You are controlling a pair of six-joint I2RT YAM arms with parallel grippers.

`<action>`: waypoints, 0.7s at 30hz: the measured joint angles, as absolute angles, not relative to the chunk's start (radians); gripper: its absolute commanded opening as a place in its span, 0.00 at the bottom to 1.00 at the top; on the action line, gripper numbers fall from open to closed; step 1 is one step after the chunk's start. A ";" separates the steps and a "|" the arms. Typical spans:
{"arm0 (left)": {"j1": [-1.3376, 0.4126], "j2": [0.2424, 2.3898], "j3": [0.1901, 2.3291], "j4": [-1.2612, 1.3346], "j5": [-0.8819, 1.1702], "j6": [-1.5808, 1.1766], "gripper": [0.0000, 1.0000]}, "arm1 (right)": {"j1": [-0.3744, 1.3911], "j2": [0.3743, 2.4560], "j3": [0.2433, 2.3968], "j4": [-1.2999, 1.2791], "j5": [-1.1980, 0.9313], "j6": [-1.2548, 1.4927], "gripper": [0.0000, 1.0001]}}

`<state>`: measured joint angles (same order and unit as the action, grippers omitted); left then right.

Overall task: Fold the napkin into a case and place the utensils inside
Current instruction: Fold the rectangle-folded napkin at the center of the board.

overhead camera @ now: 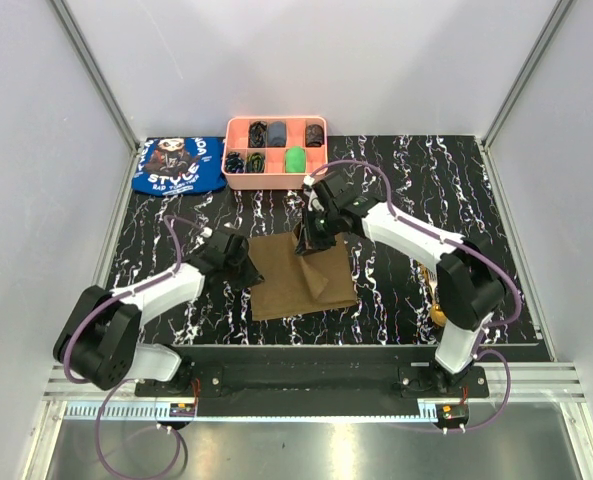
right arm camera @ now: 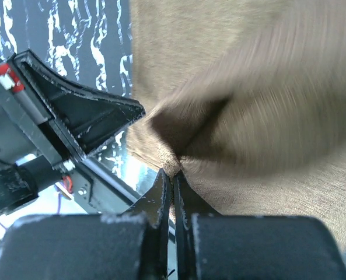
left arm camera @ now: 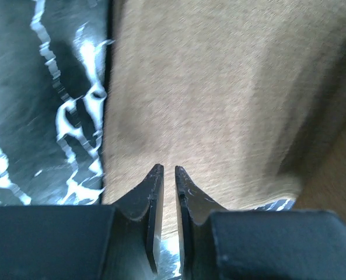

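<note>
Raised corner of plain olive-brown cloth napkin [overhead camera: 301,288] pinched tight in right pincer [right arm camera: 173,175]. Left pincer [left arm camera: 168,170] slightly parted, low over napkin's left edge.

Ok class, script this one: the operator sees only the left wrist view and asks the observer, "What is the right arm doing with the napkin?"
Observer: The right end effector is shut on a pinched fold of the napkin, holding its far part raised off the table.
Operator: Where does my left end effector sit overall?
Observer: In the top view, the left end effector is at the napkin's left edge, apart from the right one.
Operator: What else is out there?
Observer: A pink tray stands at the table's far edge, with a blue cloth to its left.
</note>
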<state>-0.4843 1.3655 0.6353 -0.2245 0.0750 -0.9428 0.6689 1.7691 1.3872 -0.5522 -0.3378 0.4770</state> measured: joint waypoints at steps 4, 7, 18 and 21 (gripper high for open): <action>-0.484 1.324 0.585 -0.223 0.052 -0.943 0.14 | 0.693 1.825 1.390 -0.507 -0.369 0.519 0.00; -0.484 1.325 0.548 -0.221 0.044 -0.948 0.14 | 0.709 1.867 1.405 -0.479 -0.386 0.555 0.00; -0.482 1.304 0.488 -0.140 0.038 -0.979 0.12 | 0.734 1.958 1.410 -0.336 -0.411 0.707 0.00; -0.482 1.302 0.478 -0.120 0.038 -0.988 0.12 | 0.741 1.975 1.415 -0.313 -0.411 0.733 0.00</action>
